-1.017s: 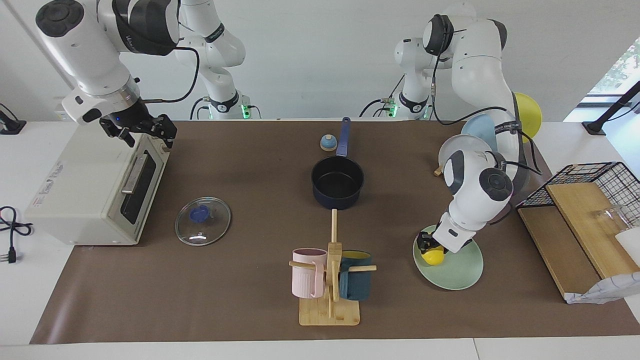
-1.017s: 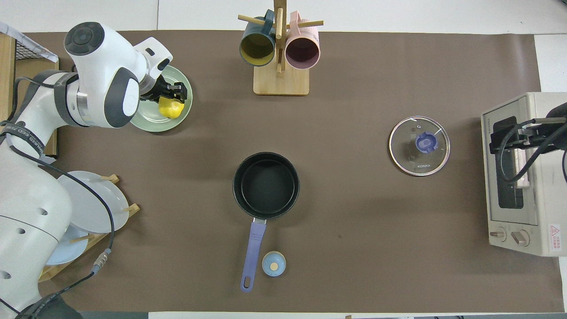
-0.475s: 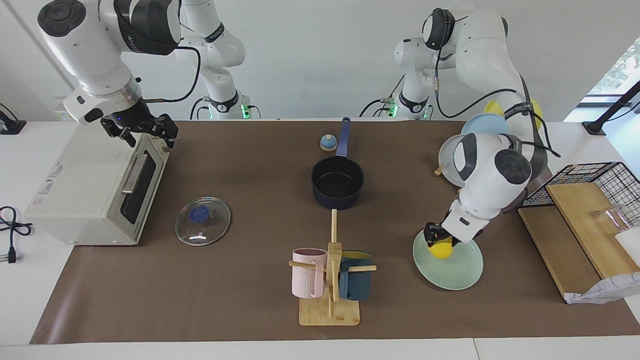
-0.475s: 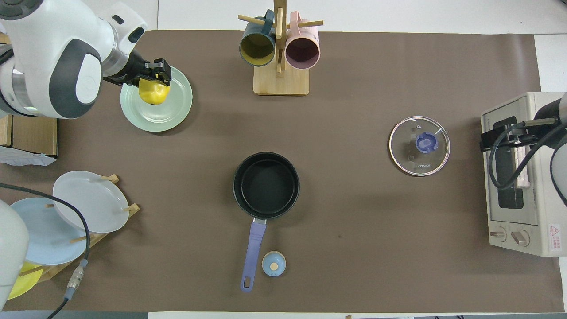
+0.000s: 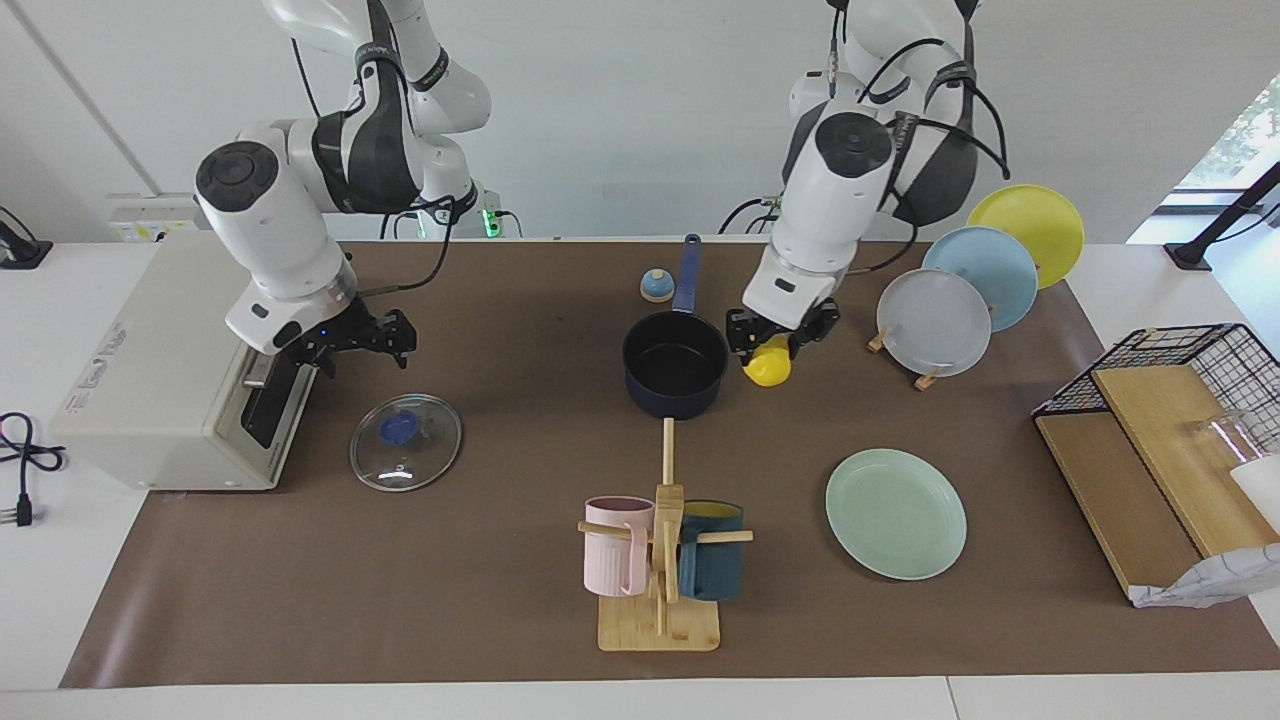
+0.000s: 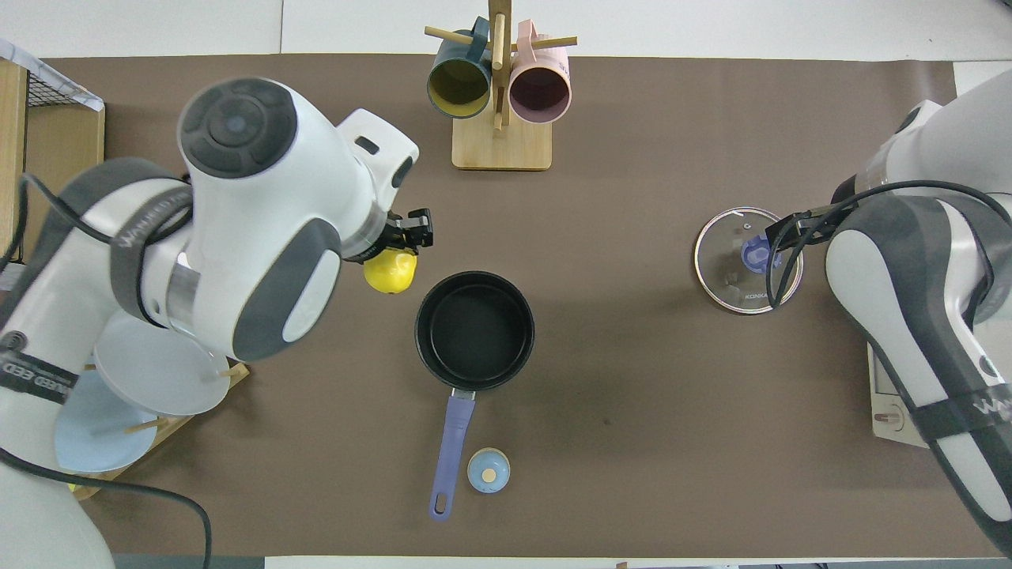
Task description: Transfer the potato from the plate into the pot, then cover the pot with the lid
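Potato [image 5: 767,368] hangs pinched in the left gripper [image 5: 781,342], and we see it in the air just beside the rim of the pot [image 5: 675,365], on the side toward the left arm's end. The plate [image 5: 896,512] lies bare, well apart from that gripper. We find the right gripper [image 5: 352,343] raised close to the lid [image 5: 405,428], with its fingers open.

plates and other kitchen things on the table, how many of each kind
plates: 4 (green plate, grey plate, blue plate, yellow plate)
mugs: 2 (pink mug, teal mug)
pot: 1
lid: 1
potato: 1
total: 9
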Robot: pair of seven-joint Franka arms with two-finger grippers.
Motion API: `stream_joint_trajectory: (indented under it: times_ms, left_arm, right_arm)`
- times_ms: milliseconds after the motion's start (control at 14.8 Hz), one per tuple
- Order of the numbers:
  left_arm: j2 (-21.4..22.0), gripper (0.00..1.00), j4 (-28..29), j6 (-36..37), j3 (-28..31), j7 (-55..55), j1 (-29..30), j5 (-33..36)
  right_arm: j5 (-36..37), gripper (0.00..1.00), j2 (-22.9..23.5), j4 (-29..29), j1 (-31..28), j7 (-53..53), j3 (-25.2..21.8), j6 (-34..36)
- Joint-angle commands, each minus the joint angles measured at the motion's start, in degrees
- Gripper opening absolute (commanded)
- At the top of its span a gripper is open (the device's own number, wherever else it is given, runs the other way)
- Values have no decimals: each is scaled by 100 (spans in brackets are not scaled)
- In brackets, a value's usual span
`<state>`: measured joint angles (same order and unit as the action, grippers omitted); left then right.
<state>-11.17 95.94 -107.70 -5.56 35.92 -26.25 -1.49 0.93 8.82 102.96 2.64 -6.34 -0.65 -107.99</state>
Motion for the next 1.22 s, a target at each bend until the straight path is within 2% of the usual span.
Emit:
stream_joint_trajectory:
  times_ms: [0, 136, 475, 746, 1017, 1153]
  left_arm:
    - [730, 0, 1434, -1127, 99, 581, -493, 9]
    - [722, 0, 1726, -1402, 99, 898, -809, 9]
    - [634, 0, 2262, -2297, 108, 1075, -1022, 9]
    - [423, 0, 2368, -2659, 117, 1066, -1040, 9]
    - [414, 0, 2614, -2844, 125, 1171, -1188, 17]
    - [406, 0, 2833, -3160, 125, 1242, -1224, 44]
  right_arm:
    - [-129, 100, 33, 337, 104, -175, 91, -590]
    - [-120, 100, 102, 488, 132, -219, 91, -881]
    - [-120, 100, 418, 883, -35, -676, 91, -1531]
    - [-111, 100, 524, 927, -97, -702, 83, -1769]
    - [-111, 100, 568, 988, -194, -703, 83, -1796]
    - [-111, 100, 630, 1059, -229, -711, 83, -2024]
